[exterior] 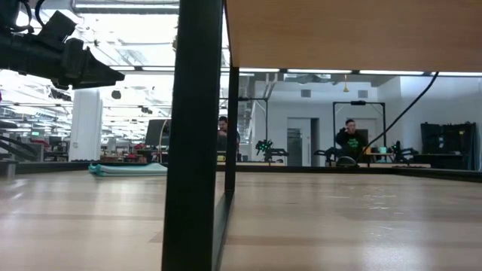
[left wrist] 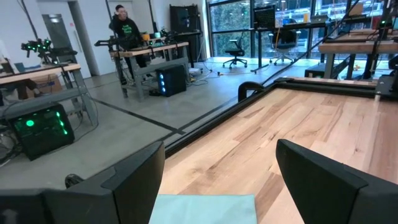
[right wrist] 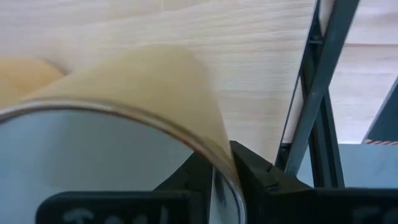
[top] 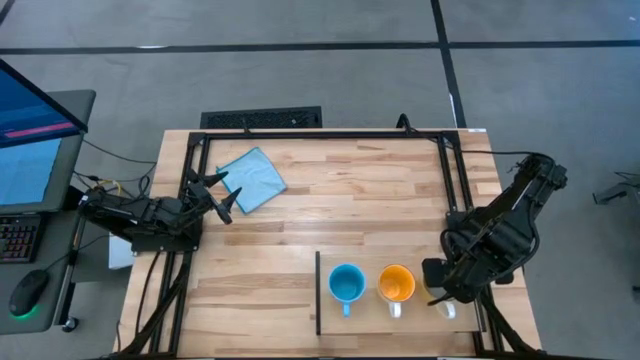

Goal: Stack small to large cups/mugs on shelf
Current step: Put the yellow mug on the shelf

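My right gripper [top: 441, 291] sits at the table's four o'clock on the shelf [top: 330, 322], fingers [right wrist: 252, 173] pinched on the rim of the white mug [top: 446, 308], which my arm mostly hides from above. Just beside it toward nine o'clock stand the orange mug [top: 397, 284], then the light-blue mug [top: 346, 284]. My left gripper [top: 222, 196] waits at nine o'clock with fingers spread and empty, over the blue cloth [top: 251, 178].
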Tool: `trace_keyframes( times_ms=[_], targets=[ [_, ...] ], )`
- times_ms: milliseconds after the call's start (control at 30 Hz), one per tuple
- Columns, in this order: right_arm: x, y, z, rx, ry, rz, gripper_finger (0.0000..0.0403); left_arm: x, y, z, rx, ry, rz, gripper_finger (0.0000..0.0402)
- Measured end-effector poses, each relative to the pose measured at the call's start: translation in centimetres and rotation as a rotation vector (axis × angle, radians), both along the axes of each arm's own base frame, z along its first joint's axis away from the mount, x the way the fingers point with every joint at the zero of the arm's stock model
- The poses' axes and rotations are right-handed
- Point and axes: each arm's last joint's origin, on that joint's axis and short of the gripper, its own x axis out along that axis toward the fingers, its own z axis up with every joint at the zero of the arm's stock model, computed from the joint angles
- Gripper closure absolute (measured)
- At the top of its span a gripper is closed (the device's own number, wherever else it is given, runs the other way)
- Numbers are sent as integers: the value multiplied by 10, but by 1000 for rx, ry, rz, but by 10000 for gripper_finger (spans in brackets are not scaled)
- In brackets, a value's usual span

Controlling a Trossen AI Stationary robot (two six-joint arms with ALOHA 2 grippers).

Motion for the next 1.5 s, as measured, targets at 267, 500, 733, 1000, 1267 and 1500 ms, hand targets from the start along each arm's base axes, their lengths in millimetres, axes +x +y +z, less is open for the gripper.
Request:
trace_keyframes(
  times_ms=[267,500,733,1000,1267,1500],
  targets=[
    [1,1,0,11,-20,26,331,0,0,0,0,0,0,100],
    [1,1,0,11,-20,27,325,0,0,0,0,0,0,100],
    [1,0,0,4,-22,51,260,0,0,0,0,0,0,100],
    [0,-2,0,-21,-19,102,196,0,0,0,0,0,0,100],
    [4,-7,-1,-66,-67,155,184,0,0,0,-1,0,0,100],
    [4,-9,-1,-75,-56,147,185,0,0,0,-3,-3,0,100]
  ],
)
